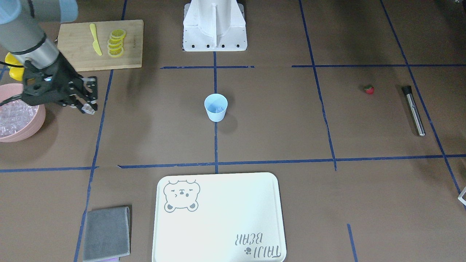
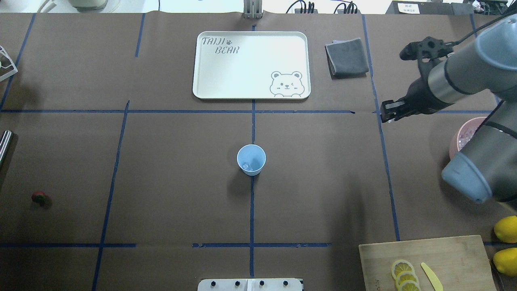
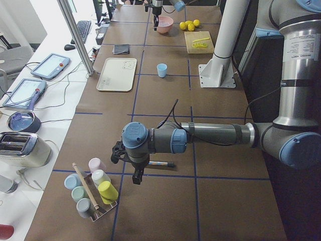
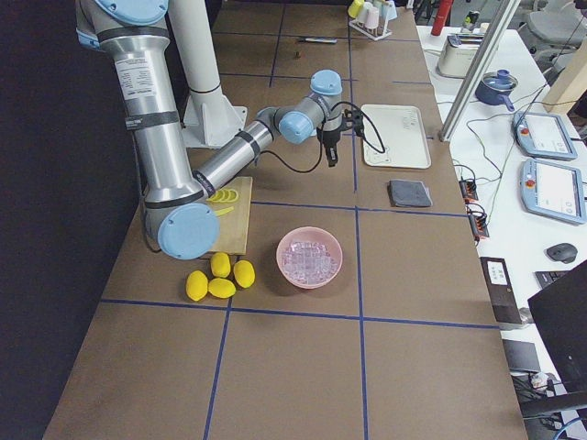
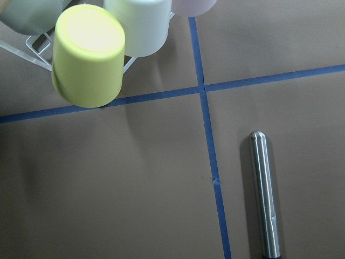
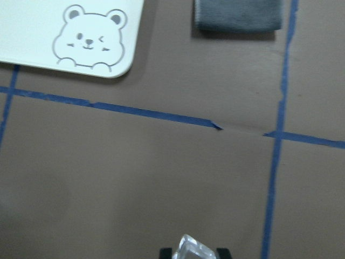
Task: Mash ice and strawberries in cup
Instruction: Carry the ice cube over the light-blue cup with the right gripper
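Observation:
The pale blue cup (image 1: 216,107) stands upright at the table's middle, and the overhead view (image 2: 251,159) shows a clear ice cube (image 2: 247,165) inside it. My right gripper (image 1: 89,108) is shut on an ice cube (image 6: 193,249) and hovers between the pink bowl (image 1: 34,125) of ice and the cup. The strawberry (image 1: 369,89) lies on the table far on my left side, also in the overhead view (image 2: 38,197). My left gripper (image 3: 136,178) shows only in the exterior left view, above a metal rod (image 5: 265,194); I cannot tell whether it is open or shut.
A white bear tray (image 2: 251,64) and a grey cloth (image 2: 346,56) lie across the table. A wooden board (image 1: 100,45) holds lemon slices and a yellow knife, with whole lemons (image 2: 505,228) beside it. A rack of cups (image 3: 93,188) stands near my left gripper.

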